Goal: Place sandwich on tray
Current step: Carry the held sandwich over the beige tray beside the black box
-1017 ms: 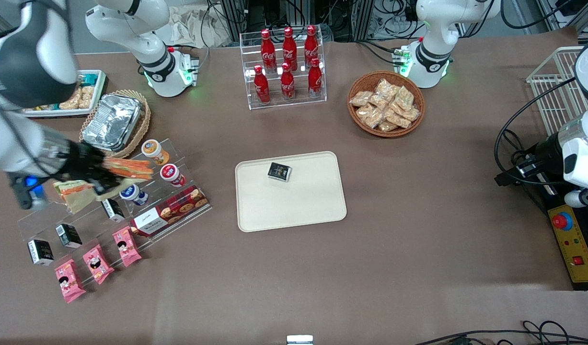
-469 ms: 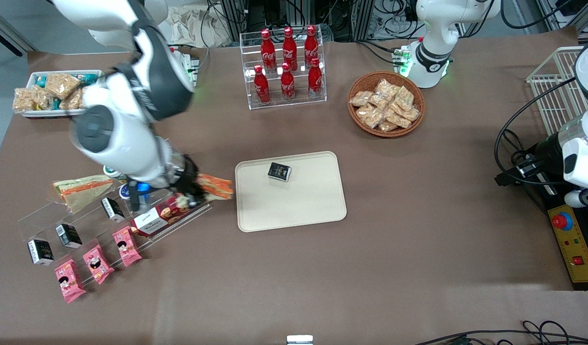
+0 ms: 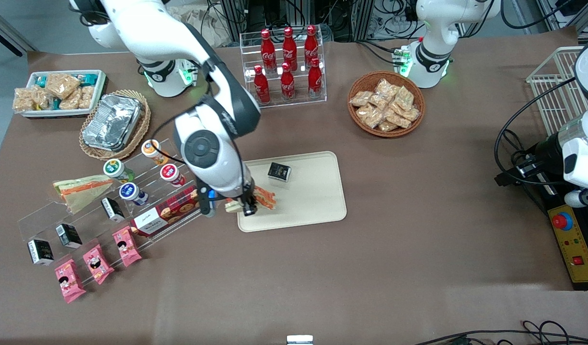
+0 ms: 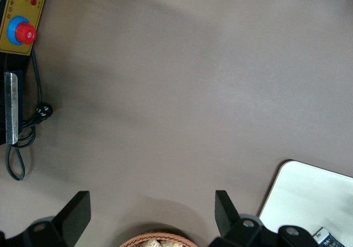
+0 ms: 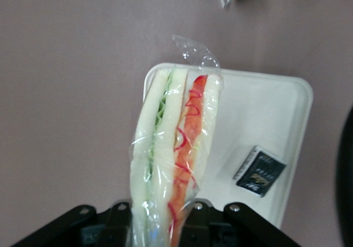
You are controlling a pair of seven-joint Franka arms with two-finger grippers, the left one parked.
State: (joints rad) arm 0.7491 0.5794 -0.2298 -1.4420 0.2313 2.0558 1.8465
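Done: pincer (image 3: pixel 246 203) clenched on clear-wrapped triangular sandwich with orange-red filling (image 5: pixel 175 148), lifted, above cream-beige rectangular tray's (image 3: pixel 317 211) corner.
Left: lower, release on tray.

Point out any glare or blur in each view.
Front view: glare on the foil container, everything else sharp. Right wrist view: the sandwich in the end effector above the tray looks soft, its wrap glinting. Left wrist view: evenly lit, no glare.

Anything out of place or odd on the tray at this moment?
A small black packet already lies on the tray, though the task concerns only a sandwich. The gripper holds the sandwich above the tray corner nearest the snack shelf; nothing looks spilled or damaged.
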